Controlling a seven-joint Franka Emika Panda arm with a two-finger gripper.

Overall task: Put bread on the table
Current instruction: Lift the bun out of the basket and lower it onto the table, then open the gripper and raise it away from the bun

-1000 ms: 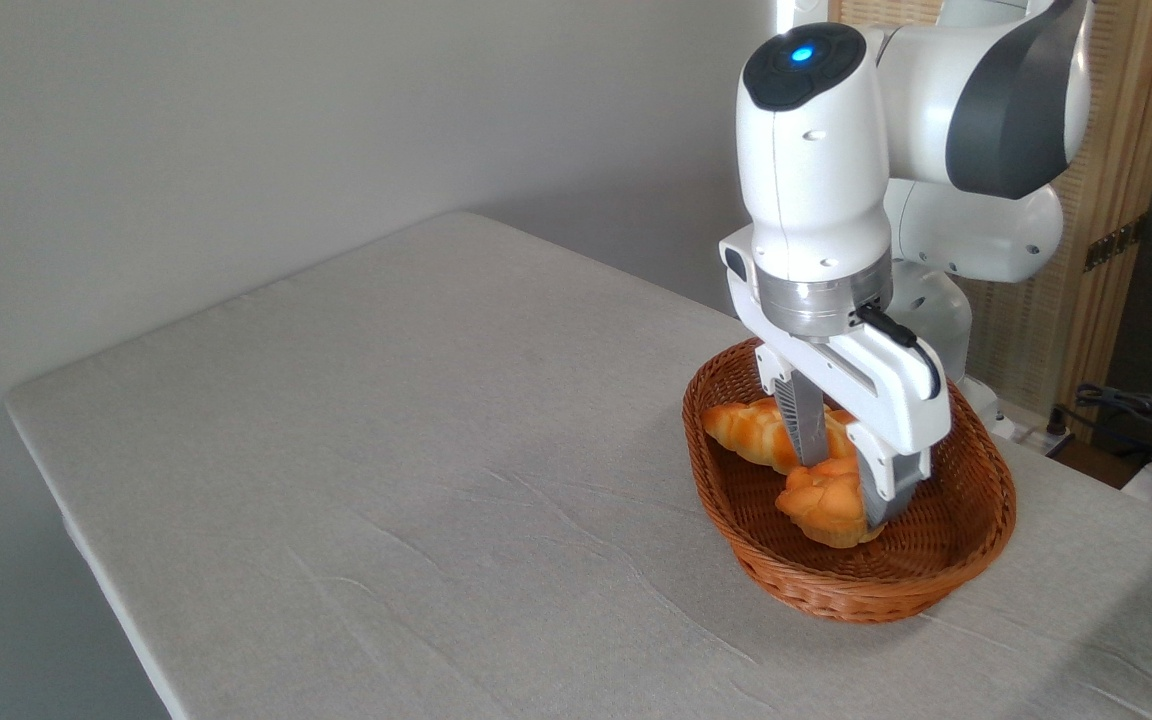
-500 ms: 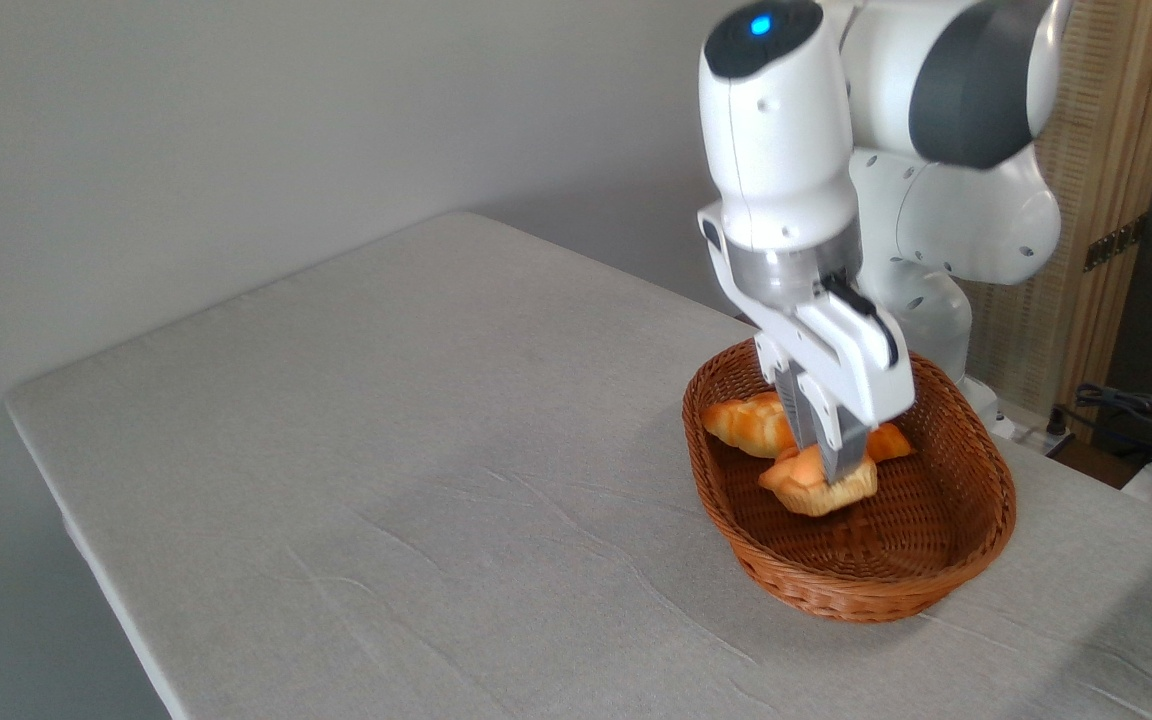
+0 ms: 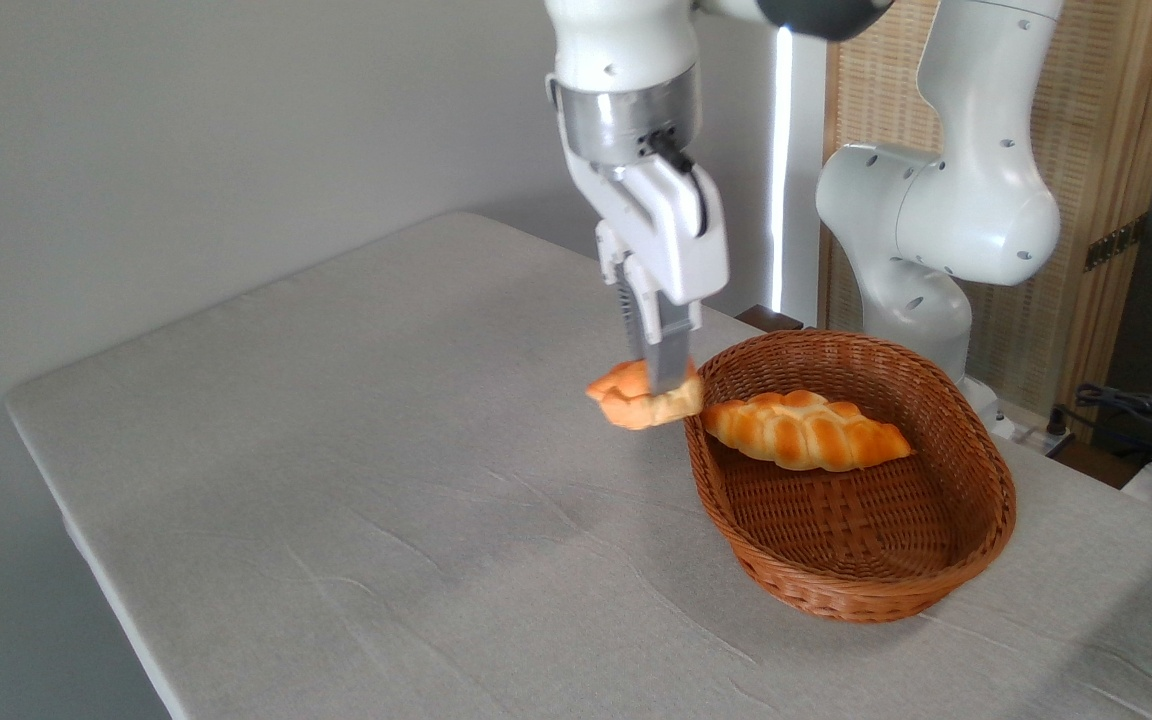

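Grey cloth, lightly wrinkled, covers the table (image 3: pixel 356 440), which fills the lower and middle field and runs back to a rounded far corner near 12 o'clock. Toward 4 o'clock from the table's centre, an oval brown wicker basket (image 3: pixel 866 575) rests on the cloth; inside it, against the far wall, lies a braided loaf (image 3: pixel 804 430) with pointed ends. Just outside the basket rim at its 10 o'clock side, the bread (image 3: pixel 639 398) hangs clear of the cloth: a small, rounded, golden-orange bun, lumpy on top and paler along its lower right edge, tilted slightly. The gripper (image 3: pixel 663 372) is clamped on the bun from above, its two grey-padded fingers drawn close together with their tips sunk into the crust. Above it rises the white arm (image 3: pixel 626 60) with a metallic wrist ring. Farther back, at 2 o'clock, stands the arm's bulbous base joint (image 3: pixel 946 215) before a woven wooden screen (image 3: pixel 1126 150). A plain pale wall (image 3: pixel 186 130) closes the scene at 10 o'clock.
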